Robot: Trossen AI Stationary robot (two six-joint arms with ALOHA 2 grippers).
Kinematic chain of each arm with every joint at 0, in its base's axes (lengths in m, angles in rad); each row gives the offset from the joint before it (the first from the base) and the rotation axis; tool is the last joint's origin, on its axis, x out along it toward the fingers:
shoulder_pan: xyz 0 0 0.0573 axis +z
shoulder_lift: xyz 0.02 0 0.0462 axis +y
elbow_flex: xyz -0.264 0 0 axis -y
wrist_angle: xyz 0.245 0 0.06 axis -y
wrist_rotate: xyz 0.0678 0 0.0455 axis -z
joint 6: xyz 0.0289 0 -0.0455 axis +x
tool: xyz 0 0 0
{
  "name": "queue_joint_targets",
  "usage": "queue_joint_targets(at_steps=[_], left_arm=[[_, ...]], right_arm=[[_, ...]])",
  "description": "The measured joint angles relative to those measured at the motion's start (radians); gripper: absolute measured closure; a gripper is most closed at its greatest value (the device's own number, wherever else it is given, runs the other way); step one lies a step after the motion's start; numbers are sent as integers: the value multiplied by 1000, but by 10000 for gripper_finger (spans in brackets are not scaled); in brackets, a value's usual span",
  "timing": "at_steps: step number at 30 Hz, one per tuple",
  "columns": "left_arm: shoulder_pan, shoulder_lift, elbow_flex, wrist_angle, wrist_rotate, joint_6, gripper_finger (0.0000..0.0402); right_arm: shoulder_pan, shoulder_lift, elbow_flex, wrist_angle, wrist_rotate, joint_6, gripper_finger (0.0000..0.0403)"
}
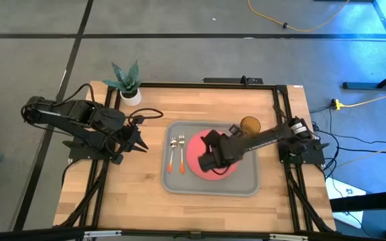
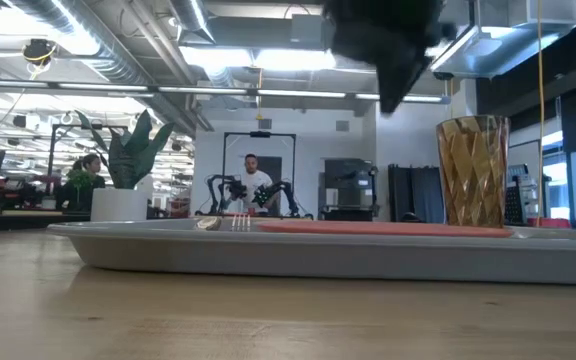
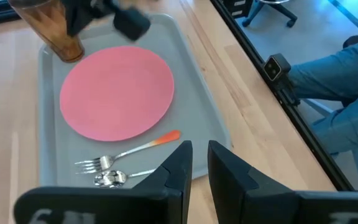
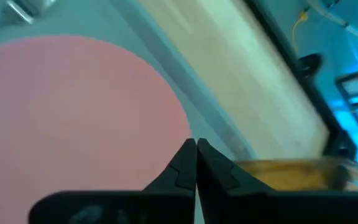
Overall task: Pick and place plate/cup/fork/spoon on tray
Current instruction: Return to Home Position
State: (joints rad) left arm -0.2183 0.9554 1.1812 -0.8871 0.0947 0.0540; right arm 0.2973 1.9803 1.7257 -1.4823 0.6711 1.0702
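Note:
The grey tray (image 1: 246, 184) lies in the middle of the table. The coral-red plate (image 1: 196, 150) lies flat on it. The amber cup (image 1: 250, 124) stands upright in the tray's far right corner. The spoon (image 1: 172, 152) and the fork (image 1: 181, 152) lie side by side on the tray's left part, orange handles toward the near edge. My right gripper (image 4: 196, 152) is shut and empty, hanging above the plate (image 4: 73, 112), clear of it in the low view (image 2: 388, 95). My left gripper (image 3: 197, 155) is open and empty, just left of the tray (image 3: 197, 81).
A white pot with a green plant (image 1: 129, 86) stands at the table's far left corner. Bare wood lies near and left of the tray (image 1: 133, 194). A person's legs (image 3: 334, 99) show beyond the table's near edge. People sit in the room behind (image 2: 253, 180).

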Motion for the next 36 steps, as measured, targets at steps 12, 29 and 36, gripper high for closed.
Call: queue_joint_targets(at_steps=[12,29,36], left_arm=[[0,-15,0,4,-50,7,356],[0,-241,0,-27,-182,-53,356],[0,-353,0,-66,-190,-73,356]], right_arm=[[127,-267,-54,-60,114,22,397],[145,-957,-624,619,-34,-614,397],[145,-1156,-789,849,-238,-882,397]])
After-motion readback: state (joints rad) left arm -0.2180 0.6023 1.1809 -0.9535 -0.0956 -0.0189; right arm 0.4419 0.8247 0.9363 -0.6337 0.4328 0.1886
